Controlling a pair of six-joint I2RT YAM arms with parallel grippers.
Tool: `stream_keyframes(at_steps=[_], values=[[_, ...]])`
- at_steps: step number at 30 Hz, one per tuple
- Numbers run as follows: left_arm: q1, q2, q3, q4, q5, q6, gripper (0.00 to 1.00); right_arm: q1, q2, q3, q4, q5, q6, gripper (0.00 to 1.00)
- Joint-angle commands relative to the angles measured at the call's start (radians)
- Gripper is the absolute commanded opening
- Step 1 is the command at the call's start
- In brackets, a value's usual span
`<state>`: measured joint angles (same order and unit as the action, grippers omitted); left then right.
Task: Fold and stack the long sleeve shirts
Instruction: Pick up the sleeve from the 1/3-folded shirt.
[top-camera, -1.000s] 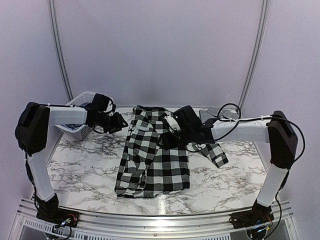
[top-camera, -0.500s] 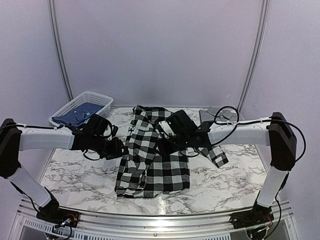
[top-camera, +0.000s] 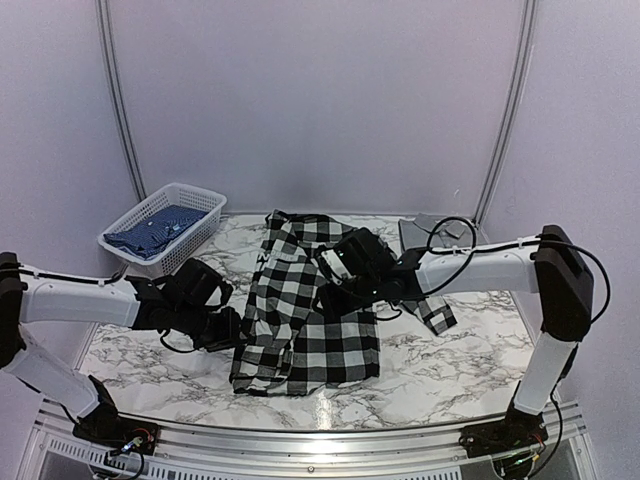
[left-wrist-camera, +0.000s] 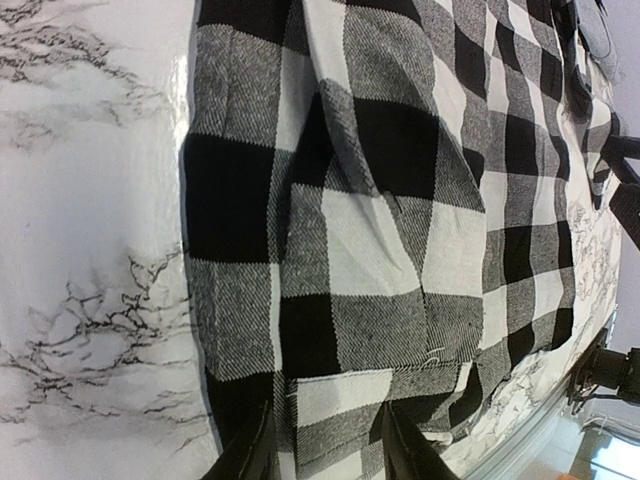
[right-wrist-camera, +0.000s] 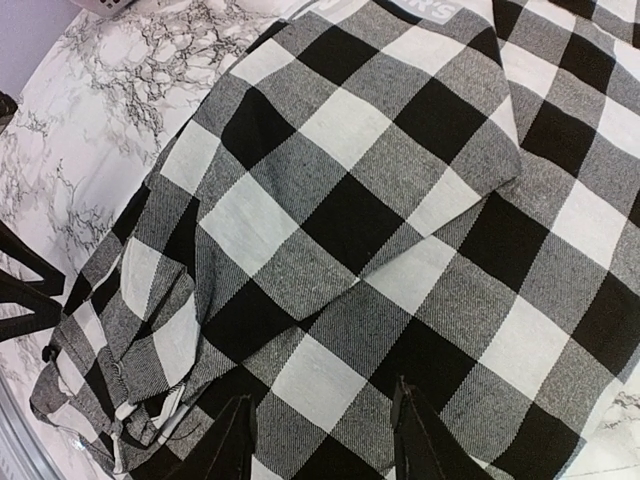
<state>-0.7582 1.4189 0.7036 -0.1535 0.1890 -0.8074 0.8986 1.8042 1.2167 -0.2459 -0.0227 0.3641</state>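
One of the long sleeve shirts, black-and-white check, lies partly folded on the marble table, one sleeve trailing to the right. My left gripper is low at the shirt's near left edge. In the left wrist view this gripper is open, its fingertips straddling check cloth by the hem. My right gripper hovers over the shirt's middle. It is open in the right wrist view, with flat check cloth beneath it. A band of block letters shows at that view's top edge.
A white basket holding blue cloth stands at the back left. A grey folded item lies at the back right. Bare marble table lies left of the shirt; the metal front rail runs along the near edge.
My left arm has swung from beside the basket down and toward the shirt's near left edge. My right gripper has shifted slightly nearer over the shirt. Both pairs of jaws have narrowed a little.
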Motion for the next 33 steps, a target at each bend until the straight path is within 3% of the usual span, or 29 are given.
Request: stream_keyframes(at_steps=[1, 18, 23, 28, 33], values=[[-0.021, -0.057, -0.044, -0.041, -0.039, -0.056, 0.38, -0.007, -0.032, -0.007, -0.001, 0.018, 0.002, 0.43], [-0.072, 0.018, -0.048, 0.02, -0.002, -0.104, 0.31, -0.029, -0.051, -0.04, 0.018, 0.018, 0.0, 0.42], [-0.082, 0.011, -0.047, 0.028, -0.006, -0.117, 0.2, -0.036, -0.066, -0.057, 0.027, 0.018, 0.005, 0.42], [-0.094, -0.01, -0.043, 0.027, -0.002, -0.129, 0.01, -0.04, -0.069, -0.062, 0.03, 0.019, 0.005, 0.42], [-0.106, -0.05, -0.048, 0.011, 0.011, -0.159, 0.0, -0.042, -0.077, -0.065, 0.031, 0.018, 0.005, 0.42]])
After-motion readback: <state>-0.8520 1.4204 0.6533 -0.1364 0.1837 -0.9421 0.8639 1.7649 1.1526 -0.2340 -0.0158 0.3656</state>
